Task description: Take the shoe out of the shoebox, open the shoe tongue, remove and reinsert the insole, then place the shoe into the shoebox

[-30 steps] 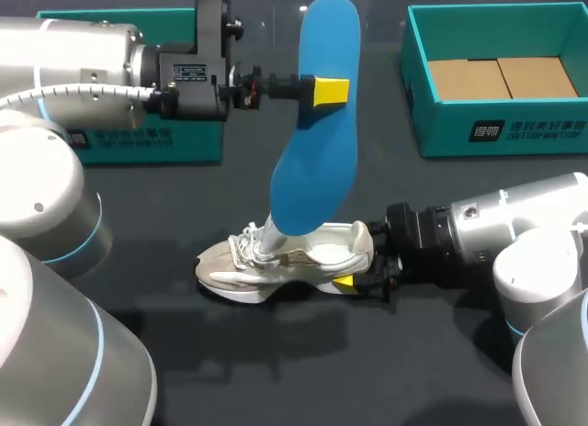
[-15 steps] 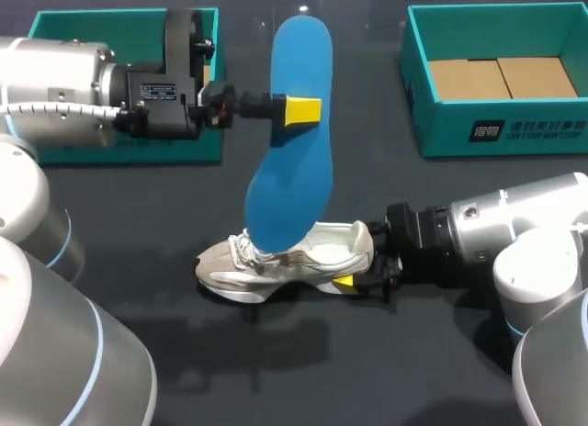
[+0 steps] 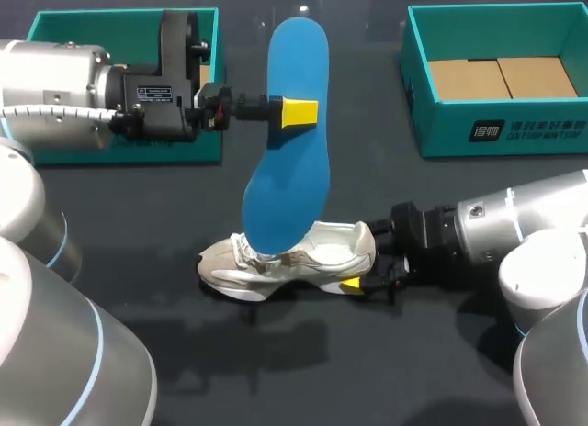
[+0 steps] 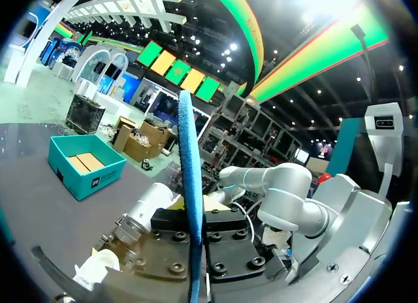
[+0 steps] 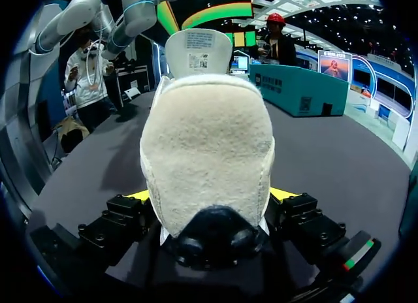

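Open teal cardboard shoebox (image 3: 501, 128) bears black print on its front wall. Long blue foam insole (image 3: 289, 160), pinched by left gripper (image 3: 296, 112), has shifted left since a second ago. Its lower end hangs above the laces of the white mesh trainer (image 3: 303, 261), which lies on the table outside the shoebox. Right gripper (image 5: 210, 197) clamps its heel. The tongue carries a printed label (image 5: 198, 42).

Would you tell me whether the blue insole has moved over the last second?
Yes: the insole has shifted left, toward the left teal box and away from the right teal box.
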Motion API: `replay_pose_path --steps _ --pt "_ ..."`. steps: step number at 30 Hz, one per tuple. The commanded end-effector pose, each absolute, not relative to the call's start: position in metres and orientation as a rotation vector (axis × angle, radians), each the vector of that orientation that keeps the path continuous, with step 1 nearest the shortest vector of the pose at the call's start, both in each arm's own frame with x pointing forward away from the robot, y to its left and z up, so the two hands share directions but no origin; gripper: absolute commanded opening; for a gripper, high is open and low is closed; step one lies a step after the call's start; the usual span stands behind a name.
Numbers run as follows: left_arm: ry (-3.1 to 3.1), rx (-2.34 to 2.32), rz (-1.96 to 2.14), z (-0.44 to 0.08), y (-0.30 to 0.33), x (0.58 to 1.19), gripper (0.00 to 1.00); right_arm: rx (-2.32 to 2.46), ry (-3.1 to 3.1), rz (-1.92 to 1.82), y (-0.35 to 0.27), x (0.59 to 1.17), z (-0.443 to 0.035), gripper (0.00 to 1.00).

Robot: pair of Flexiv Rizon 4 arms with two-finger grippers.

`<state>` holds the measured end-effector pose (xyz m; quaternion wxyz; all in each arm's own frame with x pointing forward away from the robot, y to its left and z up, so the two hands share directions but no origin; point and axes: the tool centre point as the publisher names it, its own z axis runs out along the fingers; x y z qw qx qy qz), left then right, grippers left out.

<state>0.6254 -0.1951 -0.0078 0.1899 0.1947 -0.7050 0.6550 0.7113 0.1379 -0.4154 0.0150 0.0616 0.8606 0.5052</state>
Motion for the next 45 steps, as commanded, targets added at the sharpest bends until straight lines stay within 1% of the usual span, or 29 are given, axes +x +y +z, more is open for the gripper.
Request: replay_pose_path --steps 1,6,10,15,19,30,39,43,45 --pt "-1.982 0.547 1.84 -0.008 -0.196 0.626 0.0 0.225 2.744 1.462 0.124 0.704 -0.401 1.0" --pt "-1.982 0.547 1.84 -0.008 -0.196 0.626 0.0 0.256 2.829 1.313 0.109 0.705 -0.391 1.0" --pt "-1.982 0.547 1.84 -0.008 -0.196 0.626 0.0 0.285 2.952 1.104 0.1 0.707 -0.38 1.0" --pt "-1.982 0.547 1.84 -0.008 -0.196 0.626 0.0 0.266 3.048 0.904 0.1 0.707 -0.361 1.0" --pt "-1.982 0.547 1.84 -0.008 -0.196 0.626 0.0 0.303 3.131 0.636 0.105 0.705 -0.346 1.0" --pt "-1.982 0.547 1.84 -0.008 -0.196 0.626 0.0 0.327 3.108 0.606 0.106 0.703 -0.341 1.0" --pt "-1.982 0.547 1.84 -0.008 -0.196 0.626 0.0 0.318 3.13 0.341 0.129 0.698 -0.323 1.0" --pt "-1.982 0.547 1.84 -0.008 -0.196 0.626 0.0 0.393 3.16 0.097 0.134 0.696 -0.317 1.0" --pt "-1.982 0.547 1.84 -0.008 -0.196 0.626 0.0 0.393 3.16 0.097 0.134 0.696 -0.317 1.0"
